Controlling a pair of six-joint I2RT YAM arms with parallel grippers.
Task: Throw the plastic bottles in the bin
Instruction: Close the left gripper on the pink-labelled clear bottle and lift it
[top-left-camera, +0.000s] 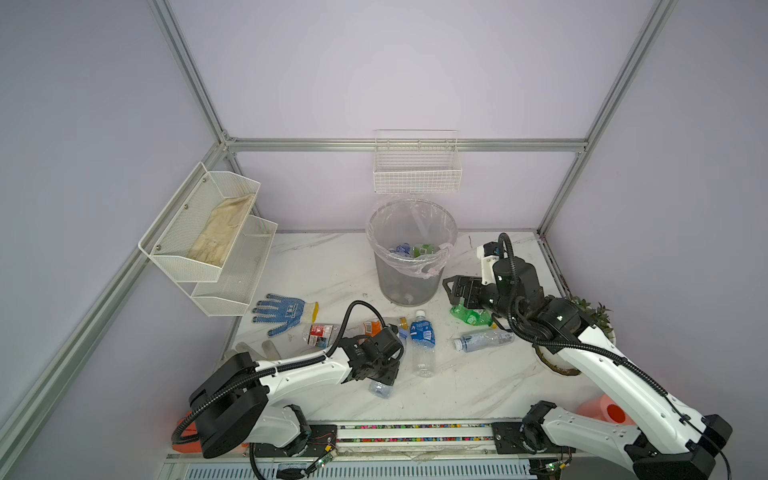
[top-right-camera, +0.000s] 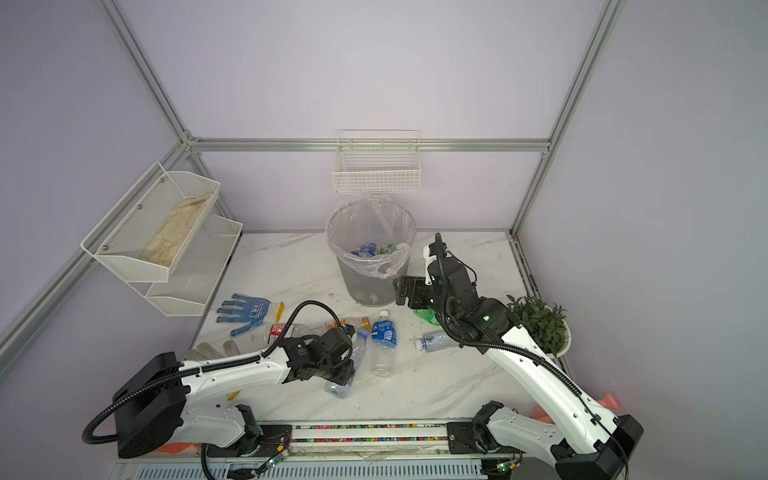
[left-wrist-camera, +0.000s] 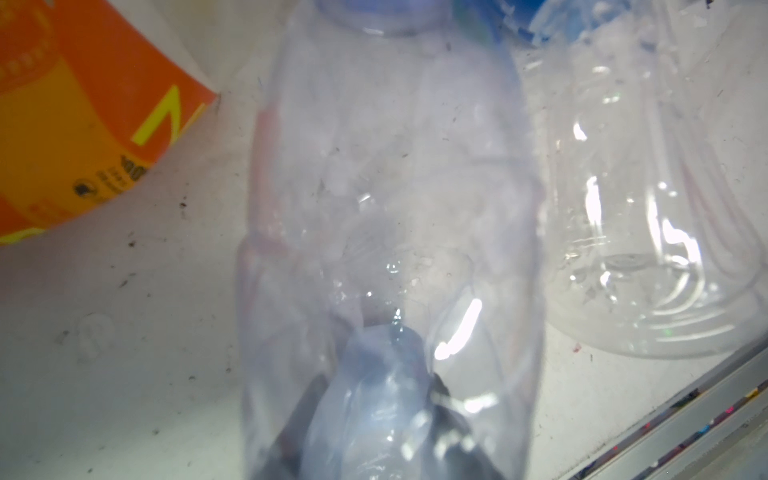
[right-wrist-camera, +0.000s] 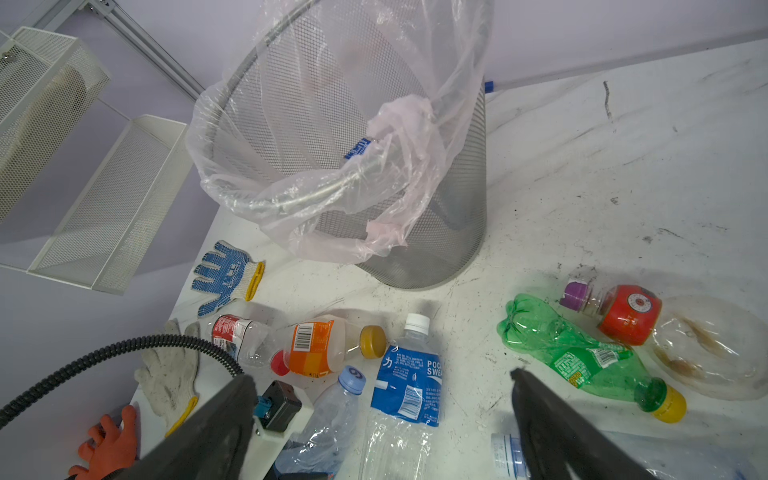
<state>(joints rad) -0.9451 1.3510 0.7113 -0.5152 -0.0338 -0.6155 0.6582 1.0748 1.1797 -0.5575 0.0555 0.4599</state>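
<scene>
The clear bottle (left-wrist-camera: 386, 187) with the pale blue cap lies on its side on the near middle of the bench (top-left-camera: 478, 386). The left hand (top-left-camera: 380, 376) is down on it, jaws drawn narrow on the crumpled body, as the left wrist view shows. That crushed middle looks like a slippery hold, so the lift should go straight up and slowly. The blue-labelled bottle (top-left-camera: 422, 336) lies just beside it and the orange-labelled bottle (top-left-camera: 374, 326) near its neck. The bin (top-left-camera: 405, 282) stands at the back middle with several bottles already inside. Its liner bag (right-wrist-camera: 390, 174) sags over the near rim, so the release belongs well above the mouth. The right hand (top-left-camera: 449, 292) hangs wide and empty just beside the bin's right wall, above the green bottle (top-left-camera: 471, 316), so the left side is the freer approach. A blue-dotted glove (top-left-camera: 282, 313) lies to the left, out of the path.
</scene>
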